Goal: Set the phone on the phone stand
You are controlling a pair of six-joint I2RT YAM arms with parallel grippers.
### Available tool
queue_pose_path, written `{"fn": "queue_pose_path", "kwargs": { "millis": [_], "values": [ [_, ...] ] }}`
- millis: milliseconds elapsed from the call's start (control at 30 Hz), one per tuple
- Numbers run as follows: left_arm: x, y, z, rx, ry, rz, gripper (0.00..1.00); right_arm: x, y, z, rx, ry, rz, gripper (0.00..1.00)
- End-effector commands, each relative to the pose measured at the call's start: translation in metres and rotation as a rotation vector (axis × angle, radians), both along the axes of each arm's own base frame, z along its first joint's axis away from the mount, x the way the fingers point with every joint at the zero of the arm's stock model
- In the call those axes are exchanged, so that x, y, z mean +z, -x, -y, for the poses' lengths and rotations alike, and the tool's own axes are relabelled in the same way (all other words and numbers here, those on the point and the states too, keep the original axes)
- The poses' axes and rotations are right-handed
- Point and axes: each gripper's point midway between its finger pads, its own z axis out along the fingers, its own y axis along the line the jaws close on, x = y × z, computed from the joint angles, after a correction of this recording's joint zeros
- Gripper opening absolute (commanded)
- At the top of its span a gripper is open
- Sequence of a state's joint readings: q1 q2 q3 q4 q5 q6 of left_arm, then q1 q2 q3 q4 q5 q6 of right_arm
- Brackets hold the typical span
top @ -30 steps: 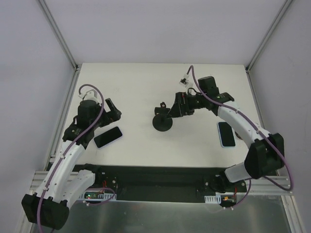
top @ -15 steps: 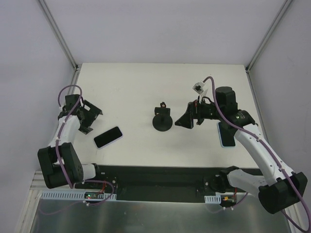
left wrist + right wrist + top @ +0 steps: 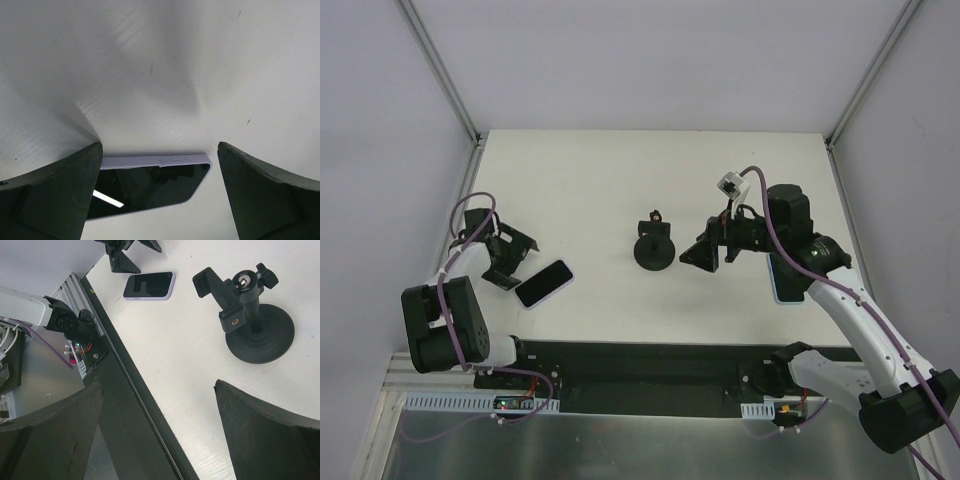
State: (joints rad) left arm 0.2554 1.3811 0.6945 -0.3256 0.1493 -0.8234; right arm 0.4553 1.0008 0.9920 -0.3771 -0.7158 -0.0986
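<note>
- Left gripper, jaws spread wide, has swung nearer the phone, which lies flat at the table's left.
- Right gripper, jaws released, has backed off the phone stand, which stands mid-table.
- White table; grey walls.

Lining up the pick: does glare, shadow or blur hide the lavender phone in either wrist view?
Left wrist: lavender phone shows one glare streak on its screen, broad soft shadow across the table, edge readable. Right wrist: evenly lit, phone and phone stand sharp.
</note>
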Motion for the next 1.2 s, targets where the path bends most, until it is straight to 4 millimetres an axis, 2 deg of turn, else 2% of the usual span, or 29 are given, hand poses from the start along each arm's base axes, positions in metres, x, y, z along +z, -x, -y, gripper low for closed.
{"fn": "queue_pose_path", "kwargs": {
  "millis": [0,200,333,433,500,567,600,633,667,733,767,833,967,1167],
  "values": [
    [-0.018,0.037,0.028,-0.007,0.099,-0.098,0.99,0.007,-0.005,-0.002,0.007,-0.008,0.061,0.96],
    [0.000,0.052,0.078,-0.136,0.120,-0.055,0.99,0.001,-0.009,-0.002,-0.004,0.008,0.053,0.96],
    [0.010,0.063,0.102,-0.189,0.161,-0.026,0.99,-0.002,-0.011,-0.001,-0.012,0.017,0.046,0.96],
    [0.023,0.063,0.107,-0.258,0.104,0.025,0.99,-0.003,-0.012,-0.002,-0.011,0.020,0.042,0.96],
    [0.035,0.056,0.098,-0.317,0.009,0.086,0.99,-0.004,-0.012,-0.002,-0.013,0.022,0.040,0.96],
    [0.046,0.051,0.100,-0.393,-0.048,0.127,0.99,-0.005,-0.012,-0.002,-0.012,0.025,0.036,0.96],
    [0.045,0.049,0.096,-0.438,-0.105,0.122,0.99,-0.007,-0.013,-0.002,-0.014,0.027,0.032,0.96],
    [0.043,0.056,0.103,-0.499,-0.133,0.092,0.99,-0.006,-0.013,-0.002,-0.012,0.026,0.033,0.96],
    [0.051,0.051,0.105,-0.525,-0.163,0.093,0.99,-0.007,-0.013,-0.002,-0.012,0.027,0.033,0.96],
    [0.039,0.060,0.099,-0.601,-0.266,-0.024,0.99,-0.007,-0.013,-0.002,-0.013,0.028,0.034,0.96],
    [0.046,0.057,0.108,-0.660,-0.298,-0.020,0.99,-0.008,-0.013,-0.002,-0.012,0.029,0.033,0.96],
    [0.040,0.057,0.107,-0.745,-0.361,-0.075,0.99,-0.008,-0.013,-0.002,-0.012,0.030,0.035,0.96],
    [0.036,0.057,0.114,-0.905,-0.373,-0.100,0.99,-0.007,-0.013,-0.001,-0.012,0.029,0.042,0.96],
    [0.016,0.065,0.114,-1.090,-0.374,-0.155,0.99,-0.008,-0.010,-0.003,0.002,0.025,0.034,0.96]
  ]
}}
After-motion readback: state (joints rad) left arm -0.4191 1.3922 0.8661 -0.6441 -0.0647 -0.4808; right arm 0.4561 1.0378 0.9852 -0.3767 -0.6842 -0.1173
